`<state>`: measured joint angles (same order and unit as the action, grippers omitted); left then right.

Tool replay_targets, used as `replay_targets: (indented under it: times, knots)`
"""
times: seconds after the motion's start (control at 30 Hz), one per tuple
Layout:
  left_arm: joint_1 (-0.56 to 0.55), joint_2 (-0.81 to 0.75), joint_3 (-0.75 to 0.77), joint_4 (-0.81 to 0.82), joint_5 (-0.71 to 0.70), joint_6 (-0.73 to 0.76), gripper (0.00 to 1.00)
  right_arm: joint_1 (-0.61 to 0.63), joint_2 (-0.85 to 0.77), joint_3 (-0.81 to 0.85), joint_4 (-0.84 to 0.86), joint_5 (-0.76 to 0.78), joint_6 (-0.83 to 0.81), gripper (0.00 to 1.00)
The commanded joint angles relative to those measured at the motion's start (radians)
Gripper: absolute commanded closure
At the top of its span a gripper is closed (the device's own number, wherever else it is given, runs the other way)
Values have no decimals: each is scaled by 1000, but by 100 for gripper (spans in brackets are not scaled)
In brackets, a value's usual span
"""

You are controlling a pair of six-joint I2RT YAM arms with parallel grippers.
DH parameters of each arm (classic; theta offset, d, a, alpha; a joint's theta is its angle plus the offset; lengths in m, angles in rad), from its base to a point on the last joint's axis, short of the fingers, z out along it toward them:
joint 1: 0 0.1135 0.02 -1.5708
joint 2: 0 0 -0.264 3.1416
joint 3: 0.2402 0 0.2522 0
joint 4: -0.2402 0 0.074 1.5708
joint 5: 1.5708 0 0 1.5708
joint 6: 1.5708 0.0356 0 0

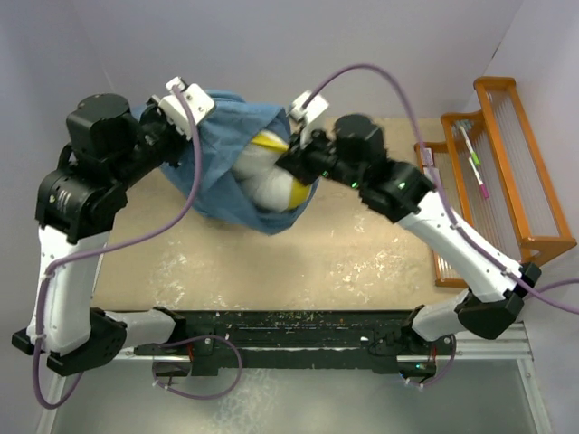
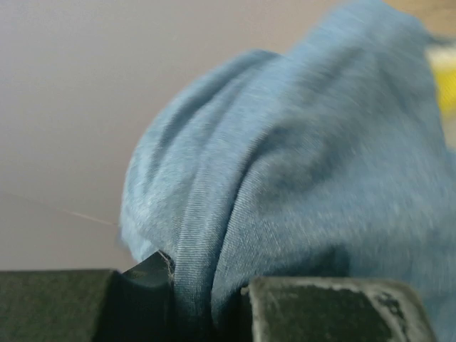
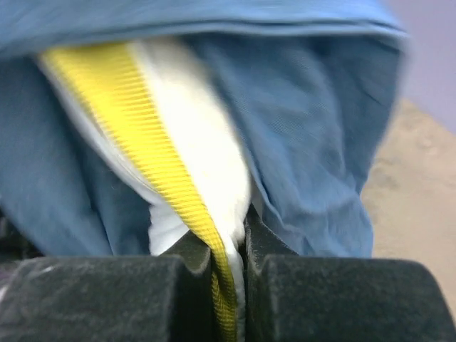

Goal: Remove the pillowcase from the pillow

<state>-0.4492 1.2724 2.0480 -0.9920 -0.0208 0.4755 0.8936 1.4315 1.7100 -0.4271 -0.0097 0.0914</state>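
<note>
Left tool [image 2: 206,303] clamped on pillowcase [image 1: 222,149] at its left end. Right tool [image 3: 231,281] pinching pillow [image 1: 271,185] by yellow band [image 3: 135,121], at open mouth. Bundle hangs over tabletop [image 1: 271,262] between both tools, long axis left-right. Pull apart sideways, I guess.

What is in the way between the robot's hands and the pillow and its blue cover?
Nothing visible. The left hand pinches the pillowcase; the right hand pinches the yellow band of the pillow.

An orange rack [image 1: 517,167] holding two slim sticks [image 1: 472,158] stands beside the tan tabletop [image 1: 271,262].
</note>
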Motion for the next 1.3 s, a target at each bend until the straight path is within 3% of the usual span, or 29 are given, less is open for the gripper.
replay_targets:
  times: [0.0,0.1,0.17,0.2,0.23,0.37,0.53,0.77,0.9,1.03,1.17,1.27]
  knots:
    - [-5,-97,21,-5,108,-2,77,-134,-63,169,99,-74,-127,100]
    - [-5,-159,-74,-30,158,-9,43,-135,28,380,-39,-109,-224,100]
    - [-5,-213,-157,-70,243,-35,11,-135,96,503,-121,-91,-255,100]
    - [-5,-237,-193,-92,296,-41,1,-135,128,561,-169,-73,-267,100]
    - [-5,-262,-224,-98,341,-55,0,-134,154,608,-188,-42,-282,100]
    - [-5,-327,-236,-56,428,-52,1,-132,189,646,-179,23,-304,100]
    - [-5,-334,-197,41,364,-57,0,-74,197,590,-198,53,-327,100]
    - [-5,-310,-252,57,449,-29,22,24,175,504,-164,124,-300,100]
    - [-5,-320,-254,86,514,124,16,41,189,536,-157,73,-193,100]
    - [-5,-308,-268,85,436,211,15,70,205,543,-107,31,-97,100]
    - [-5,-349,-343,130,388,216,30,102,249,578,-119,25,-78,100]
    - [-5,-386,-404,142,352,256,54,103,253,571,-138,47,-71,100]
